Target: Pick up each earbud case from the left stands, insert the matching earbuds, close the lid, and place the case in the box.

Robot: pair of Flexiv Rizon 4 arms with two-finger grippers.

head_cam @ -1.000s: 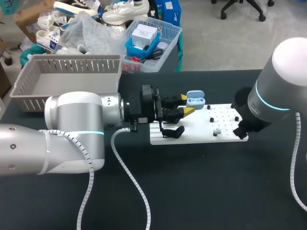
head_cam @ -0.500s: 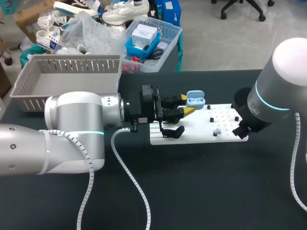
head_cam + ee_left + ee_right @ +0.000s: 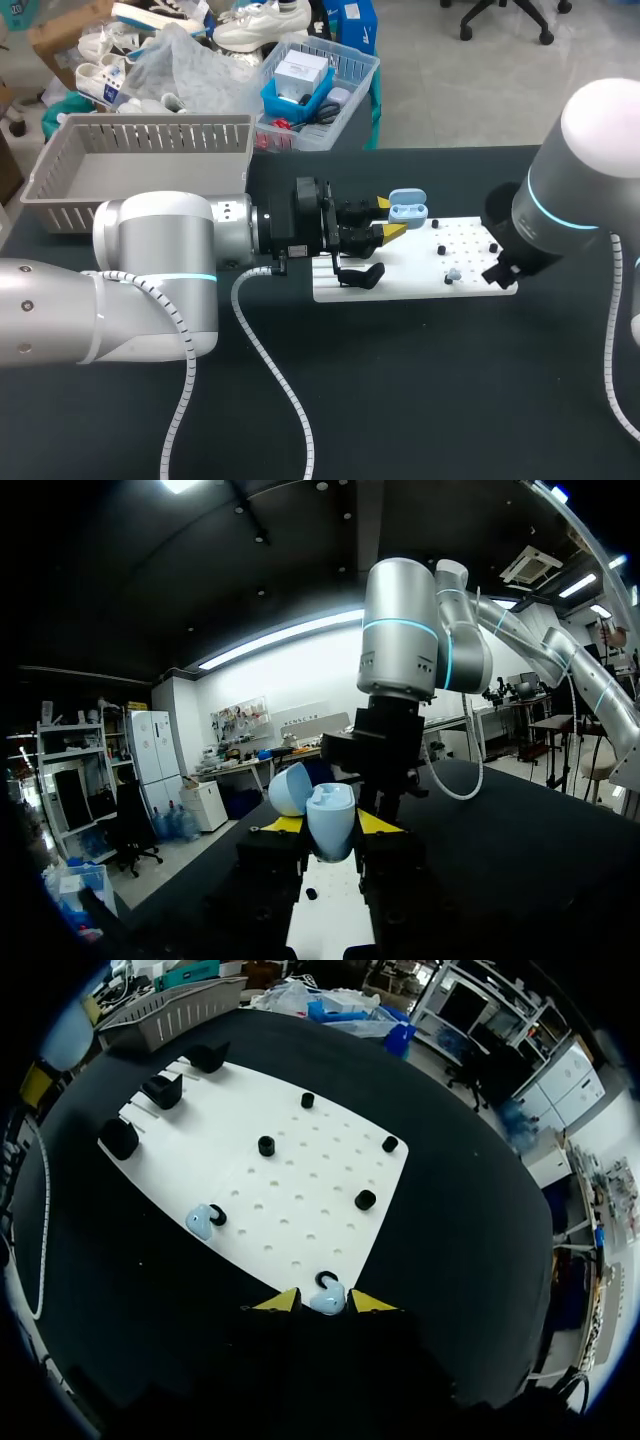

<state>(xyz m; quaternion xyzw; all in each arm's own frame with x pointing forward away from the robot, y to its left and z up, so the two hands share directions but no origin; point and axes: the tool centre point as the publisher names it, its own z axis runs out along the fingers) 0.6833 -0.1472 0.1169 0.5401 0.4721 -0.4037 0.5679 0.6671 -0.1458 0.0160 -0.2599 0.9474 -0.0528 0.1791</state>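
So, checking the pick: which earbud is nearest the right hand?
The earbud between the right hand's tips, at the board's edge; the other earbud lies farther in, by a peg.

The left arm [image 3: 160,270] lies across the surface [image 3: 400,400] from the left. Its jaws hold the open earbud case [image 3: 407,208] above the middle of the white board's [image 3: 420,285] far edge, blocking that side's way to the 3 black stands [image 3: 162,1090]. The right arm [image 3: 560,200] stands over the board's right edge. Between the 2 arms the board's middle lies open from above, dotted with low pegs [image 3: 266,1146] and 1 loose earbud [image 3: 200,1220]. The surface along the board's near edge is open. The basket [image 3: 140,170] sits well apart, beyond the left arm.
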